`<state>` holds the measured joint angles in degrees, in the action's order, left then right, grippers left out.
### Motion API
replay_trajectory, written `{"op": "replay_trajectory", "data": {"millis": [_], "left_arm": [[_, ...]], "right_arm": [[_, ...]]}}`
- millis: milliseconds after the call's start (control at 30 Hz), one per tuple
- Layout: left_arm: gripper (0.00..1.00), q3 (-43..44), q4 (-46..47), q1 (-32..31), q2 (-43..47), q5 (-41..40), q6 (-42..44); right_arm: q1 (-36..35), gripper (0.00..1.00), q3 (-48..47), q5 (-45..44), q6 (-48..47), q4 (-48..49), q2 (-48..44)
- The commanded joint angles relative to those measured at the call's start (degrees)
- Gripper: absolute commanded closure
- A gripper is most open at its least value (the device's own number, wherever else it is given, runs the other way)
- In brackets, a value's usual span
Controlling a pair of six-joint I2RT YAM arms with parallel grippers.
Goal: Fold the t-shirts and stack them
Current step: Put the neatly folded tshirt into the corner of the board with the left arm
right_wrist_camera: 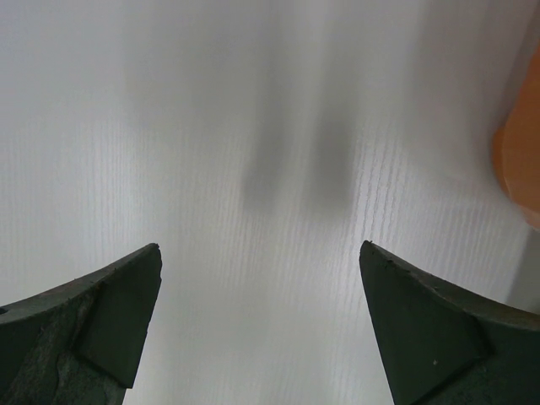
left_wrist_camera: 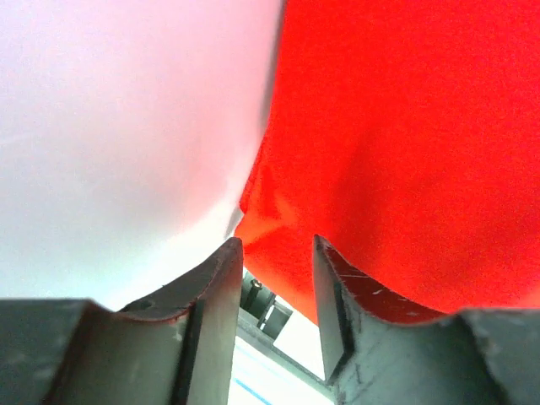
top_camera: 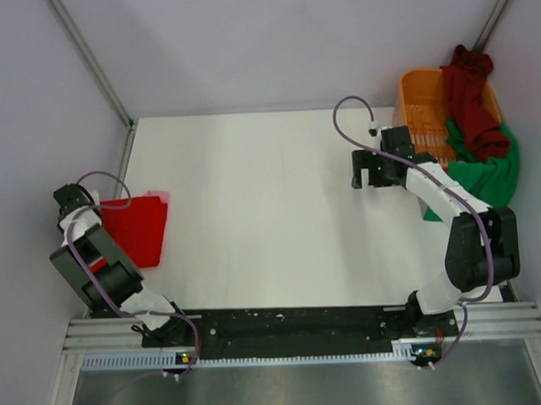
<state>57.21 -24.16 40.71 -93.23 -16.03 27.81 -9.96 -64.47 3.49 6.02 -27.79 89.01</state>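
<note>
A folded bright red t-shirt (top_camera: 136, 229) lies at the table's left edge, with a pink t-shirt (top_camera: 161, 196) peeking out under its far corner. My left gripper (top_camera: 78, 207) sits at the red shirt's left side. In the left wrist view the red cloth (left_wrist_camera: 405, 135) fills the right, and the left gripper (left_wrist_camera: 274, 246) is narrowly open with nothing between the jaws. A maroon t-shirt (top_camera: 471, 98) and a green t-shirt (top_camera: 493, 172) hang over the basket at the far right. My right gripper (top_camera: 369, 174) is wide open and empty above bare table (right_wrist_camera: 261, 253).
An orange slotted basket (top_camera: 425, 117) stands at the far right corner; its edge also shows in the right wrist view (right_wrist_camera: 521, 169). Grey walls close in on the left, back and right. A metal rail (top_camera: 293, 331) runs along the near edge.
</note>
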Motion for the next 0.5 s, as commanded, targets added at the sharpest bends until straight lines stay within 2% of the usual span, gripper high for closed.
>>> {"op": "replay_trajectory", "data": {"millis": [0, 133, 167, 233, 267, 400, 467], "left_arm": [[0.52, 2.2, -4.7, -6.1, 11.4, 6.3, -0.4], [0.4, 1.1, -7.3, -18.3, 18.2, 11.4, -0.6], [0.34, 1.5, -8.2, -21.5, 18.8, 14.6, -1.0], [0.16, 2.8, -8.8, -27.8, 19.1, 20.2, -2.2], [0.01, 3.3, -8.2, -31.0, 18.9, 22.0, -2.4], [0.01, 5.1, -4.2, -43.0, 17.0, 23.7, -3.6], [0.01, 4.2, -0.3, -45.4, 16.2, 27.3, -4.8]], "right_arm": [[0.4, 0.01, 1.4, -1.7, 0.5, 4.1, -5.2], [0.4, 0.01, 3.6, -2.5, 1.0, 6.9, -8.8], [0.4, 0.01, 4.2, -2.6, 1.2, 7.7, -9.6], [0.5, 0.01, 5.4, -2.3, 1.7, 9.7, -11.3], [0.4, 0.01, 6.0, -2.2, 2.0, 10.5, -12.2], [0.5, 0.01, 9.7, -1.4, 2.1, 14.8, -16.8], [0.5, 0.01, 12.6, -1.2, 1.8, 18.2, -19.2]]}}
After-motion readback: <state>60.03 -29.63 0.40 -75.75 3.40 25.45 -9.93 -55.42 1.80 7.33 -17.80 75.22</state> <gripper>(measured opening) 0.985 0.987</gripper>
